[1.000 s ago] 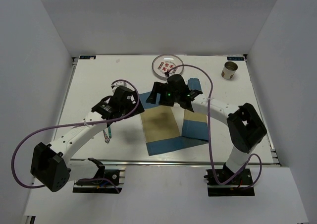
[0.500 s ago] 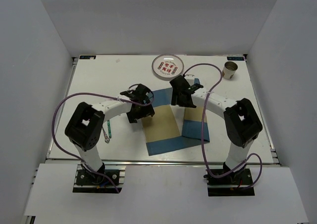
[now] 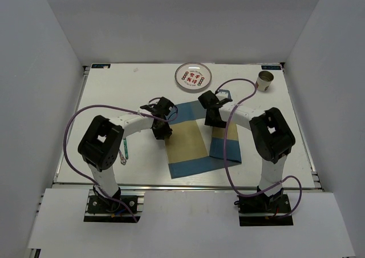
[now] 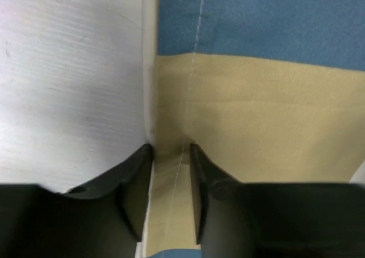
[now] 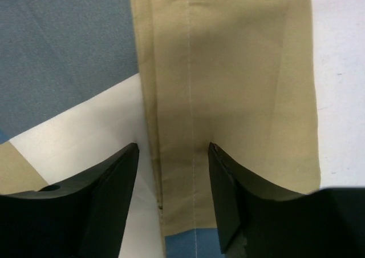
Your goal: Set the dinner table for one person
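The blue-and-tan placemat (image 3: 188,141) lies in the middle of the white dinner table (image 3: 108,92), its right part (image 3: 225,144) folded over. My left gripper (image 3: 161,130) is down at the mat's left edge. In the left wrist view its jaws (image 4: 170,181) stand narrow astride the tan hem (image 4: 171,172), with a small gap still showing. My right gripper (image 3: 214,121) sits over the folded part's left edge. Its jaws (image 5: 173,198) stand wider apart, either side of the tan folded edge (image 5: 171,155).
A patterned plate (image 3: 193,76) sits at the back centre, and a cup (image 3: 264,81) at the back right. Cutlery with a green handle (image 3: 124,150) lies left of the mat, beside the left arm. Purple cables loop over both arms.
The left arm came down at the mat's left edge. The right gripper moved to the right onto the folded part. Both pairs of jaws have narrowed.
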